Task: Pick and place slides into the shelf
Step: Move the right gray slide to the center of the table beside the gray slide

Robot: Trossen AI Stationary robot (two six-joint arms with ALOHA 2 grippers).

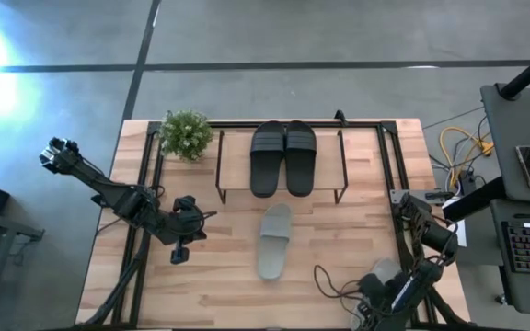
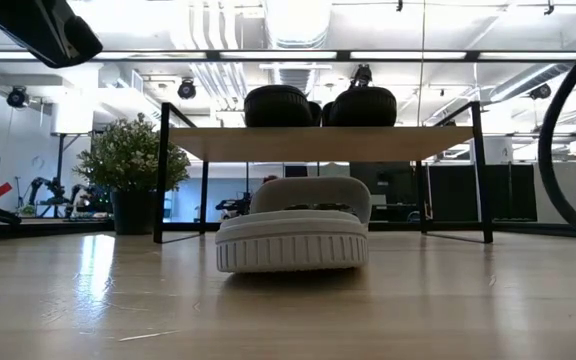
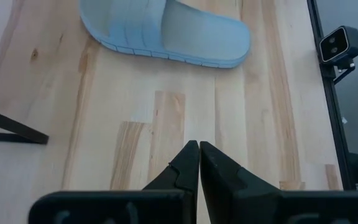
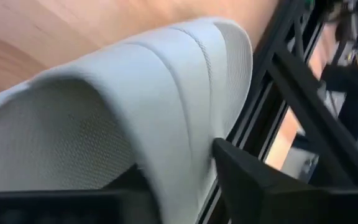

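Right tool (image 4: 185, 168) grips grey slide (image 4: 135, 106)

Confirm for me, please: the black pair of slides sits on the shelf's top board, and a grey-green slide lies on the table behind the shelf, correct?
Not quite. The black pair is on the shelf, but the grey-green slide lies on the table in front of the shelf, not behind it. The high view shows this.

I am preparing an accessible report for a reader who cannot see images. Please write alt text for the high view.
Seen from above, a black pair of slides lies on the shelf, with one pale slide on the table in front of it. The left claw, shut, waits left of that slide; a potted plant stands by the shelf.
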